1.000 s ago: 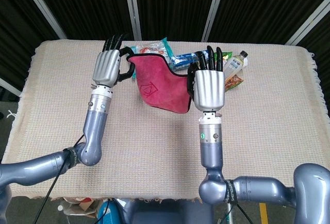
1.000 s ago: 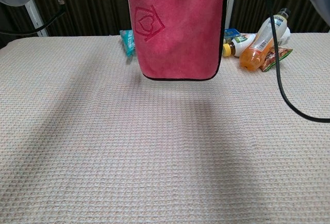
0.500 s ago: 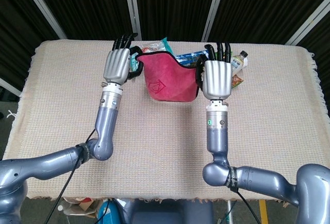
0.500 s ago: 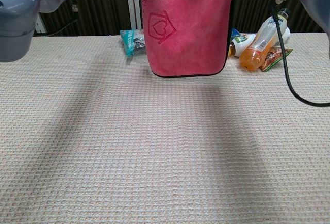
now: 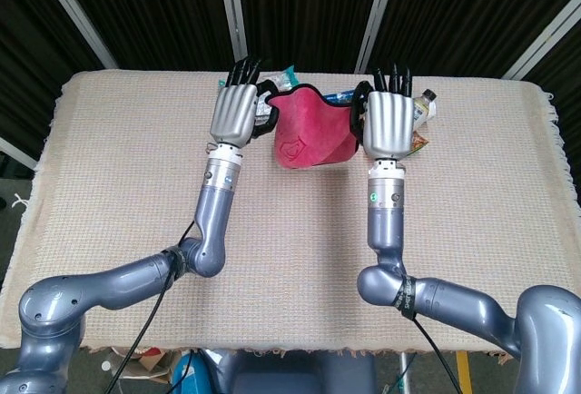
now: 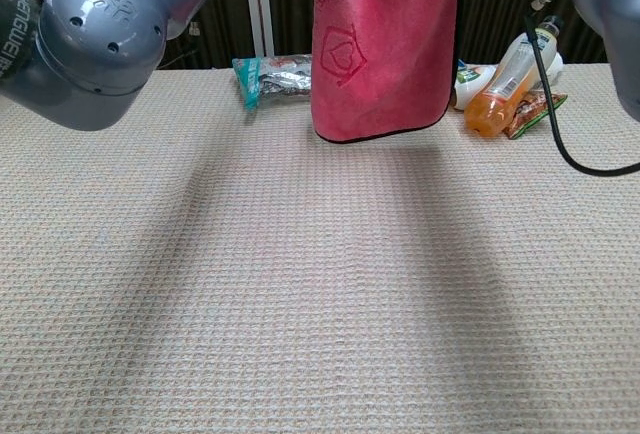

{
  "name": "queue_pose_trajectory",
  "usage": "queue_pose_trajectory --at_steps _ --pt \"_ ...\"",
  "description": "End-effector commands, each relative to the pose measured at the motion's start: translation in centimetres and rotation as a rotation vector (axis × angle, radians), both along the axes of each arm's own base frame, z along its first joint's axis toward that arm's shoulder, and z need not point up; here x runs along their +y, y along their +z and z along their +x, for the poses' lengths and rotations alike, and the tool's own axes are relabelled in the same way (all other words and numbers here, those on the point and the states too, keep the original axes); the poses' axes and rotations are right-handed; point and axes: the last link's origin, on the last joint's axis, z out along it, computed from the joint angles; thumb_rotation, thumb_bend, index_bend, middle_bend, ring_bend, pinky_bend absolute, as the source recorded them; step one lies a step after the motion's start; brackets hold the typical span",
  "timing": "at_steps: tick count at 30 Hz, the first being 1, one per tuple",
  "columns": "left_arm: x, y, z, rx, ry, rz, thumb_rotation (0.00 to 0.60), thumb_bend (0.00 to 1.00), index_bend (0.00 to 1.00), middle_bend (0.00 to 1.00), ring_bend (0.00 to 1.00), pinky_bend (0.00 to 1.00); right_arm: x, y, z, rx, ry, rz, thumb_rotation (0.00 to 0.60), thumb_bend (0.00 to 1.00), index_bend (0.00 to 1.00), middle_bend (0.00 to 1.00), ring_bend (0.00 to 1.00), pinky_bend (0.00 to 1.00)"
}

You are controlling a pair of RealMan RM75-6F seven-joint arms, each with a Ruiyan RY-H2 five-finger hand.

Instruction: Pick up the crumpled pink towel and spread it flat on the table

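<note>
The pink towel (image 5: 312,131) hangs in the air between my two hands, over the far middle of the table. My left hand (image 5: 236,113) pinches its left top corner, fingers pointing away from me. My right hand (image 5: 390,123) pinches the right top corner the same way. In the chest view the towel (image 6: 385,44) drapes straight down, a heart-in-house emblem on its front, its dark-trimmed lower edge just above the table; both hands are out of that view, only the arms show.
Snack packets (image 6: 272,76) lie behind the towel at the back left. An orange drink bottle (image 6: 505,82), a smaller bottle (image 6: 466,78) and a packet (image 6: 535,112) sit at the back right. The woven tablecloth (image 5: 272,258) covers the table.
Both hands have carried the towel to the right and drawn closer together. The towel hangs narrower and has shifted right in the chest view.
</note>
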Motion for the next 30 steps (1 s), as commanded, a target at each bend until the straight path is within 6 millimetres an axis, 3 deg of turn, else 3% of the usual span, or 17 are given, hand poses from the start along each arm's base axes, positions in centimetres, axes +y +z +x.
queue_pose_trajectory --at_steps 1,8,19,30 --pt "-1.0 -0.5 -0.4 -0.008 -0.007 -0.017 0.6 0.53 0.64 0.11 0.0 0.0 0.7 -0.3 -0.8 0.001 -0.015 0.018 0.6 0.54 0.6 0.27 0.1 0.06" --pt "-4.6 -1.8 -2.6 -0.014 0.002 -0.087 0.6 0.53 0.64 0.11 0.0 0.0 4.1 -2.4 -2.5 0.01 -0.022 0.103 0.6 0.54 0.6 0.27 0.09 0.06" --pt "-10.2 -3.4 -6.3 -0.045 0.04 -0.197 0.6 0.52 0.65 0.11 0.0 0.0 9.5 -5.5 -3.6 0.031 0.007 0.208 0.6 0.54 0.6 0.27 0.1 0.06" --pt "-14.7 -3.7 -8.3 -0.071 0.033 -0.26 0.6 0.53 0.65 0.11 0.0 0.0 13.9 -7.2 -4.6 0.049 0.015 0.259 0.6 0.54 0.6 0.27 0.1 0.06"
